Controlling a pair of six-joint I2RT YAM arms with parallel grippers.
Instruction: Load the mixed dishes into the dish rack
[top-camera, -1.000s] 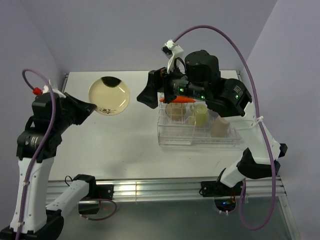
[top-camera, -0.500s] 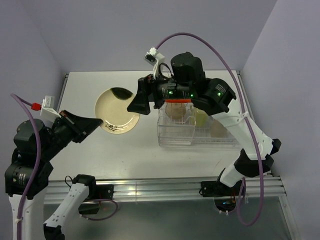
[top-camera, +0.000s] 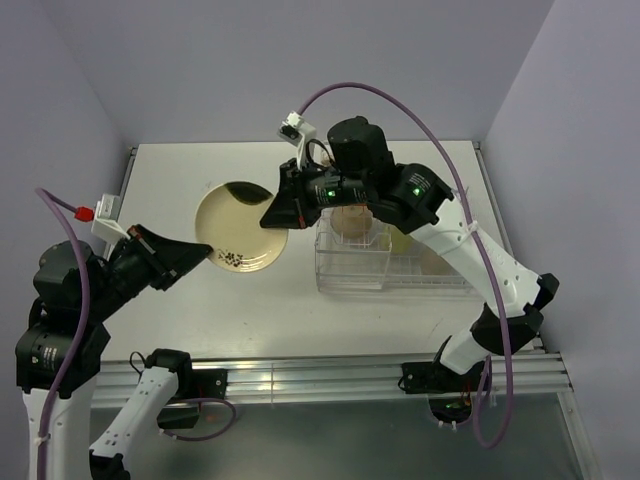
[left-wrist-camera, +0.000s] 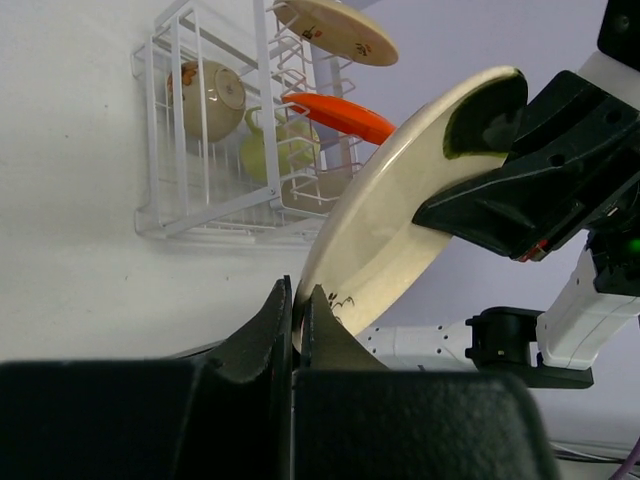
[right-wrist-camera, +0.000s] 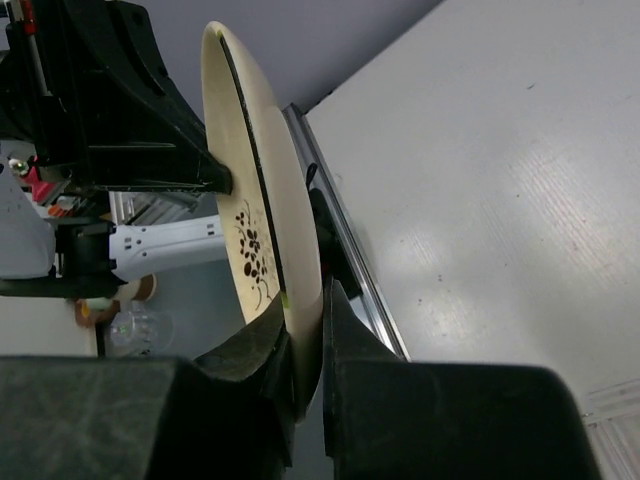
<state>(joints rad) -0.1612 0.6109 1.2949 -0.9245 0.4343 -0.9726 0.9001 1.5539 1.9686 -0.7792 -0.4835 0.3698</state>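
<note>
A cream-yellow saucer with a dark floral print hangs tilted above the table, left of the dish rack. My left gripper is shut on its near-left rim; in the left wrist view the saucer rises from between the fingers of that gripper. My right gripper is shut on the opposite rim, and the right wrist view shows this gripper pinching the saucer's edge. The rack holds an orange plate, an off-white bowl, a yellow-green cup and another cream plate.
The rack stands at the right middle of the white table. My right arm reaches over the rack's back and hides part of it. A metal rail runs along the table's near edge.
The left arm carried the saucer a little toward the table's near edge. The right gripper swung left from over the rack and closed from wide open onto the saucer's far rim.
</note>
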